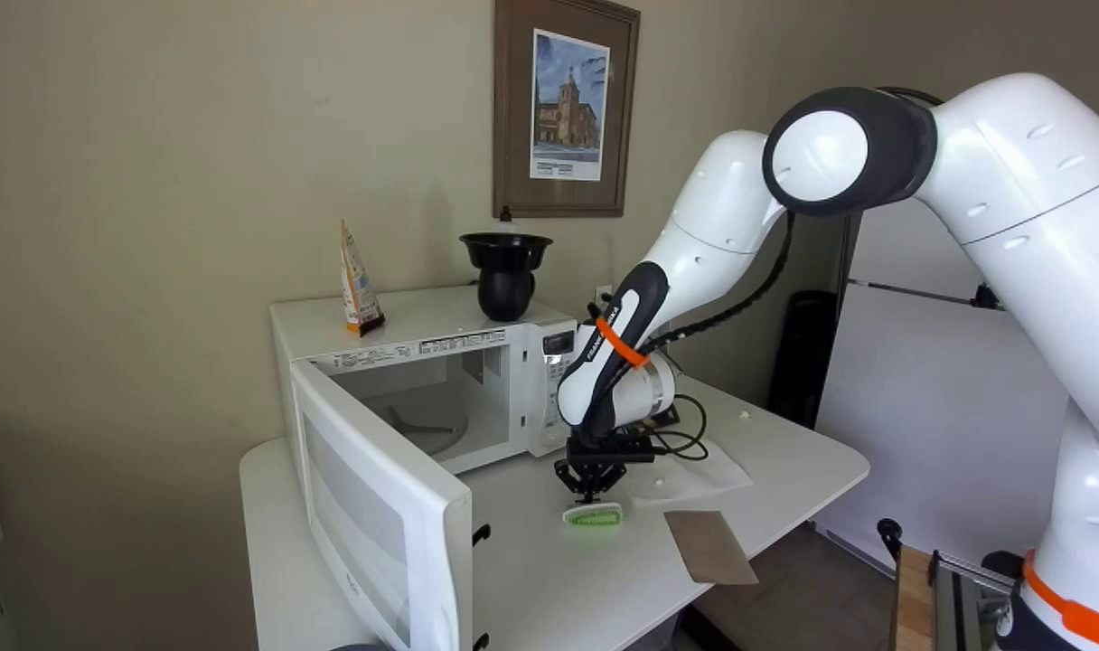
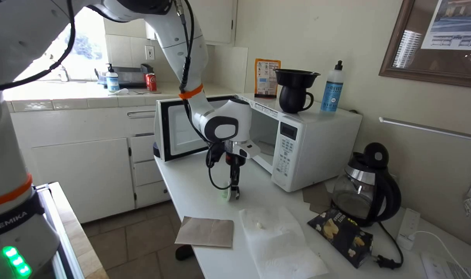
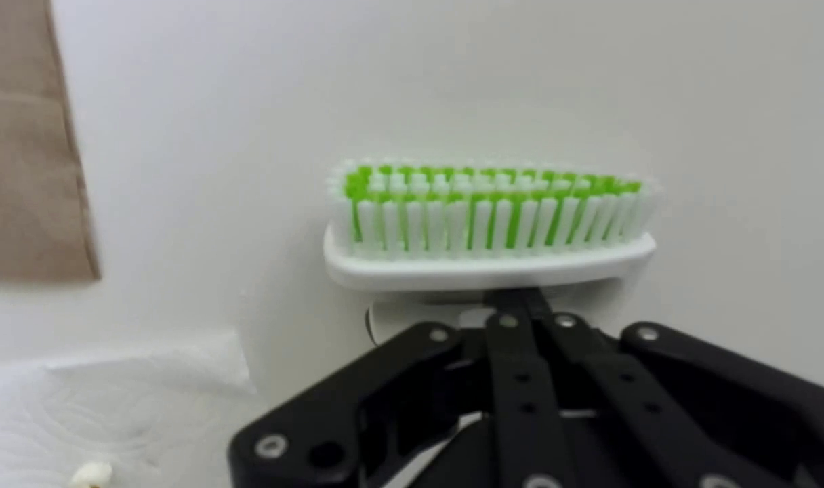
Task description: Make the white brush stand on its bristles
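The white brush (image 3: 490, 271) lies on its side on the white table, its white and green bristles (image 3: 486, 210) facing sideways, away from my gripper (image 3: 520, 298). In an exterior view the brush (image 1: 593, 514) shows its green bristle side below the fingertips; in another exterior view it appears as a thin pale shape (image 2: 226, 193) beside the gripper (image 2: 235, 192). My gripper (image 1: 588, 497) points down, its fingers shut together with nothing visible between them. Their tips are right behind the brush's back, near its middle. Whether they touch it I cannot tell; the tips are partly hidden under the back.
A microwave (image 1: 549, 389) stands behind, its door (image 1: 378, 506) swung open over the table. Brown cardboard (image 2: 205, 231) overhangs the table's edge. A white sheet (image 2: 276, 244), a black snack bag (image 2: 342, 236) and a coffee pot (image 2: 365, 186) lie or stand farther along.
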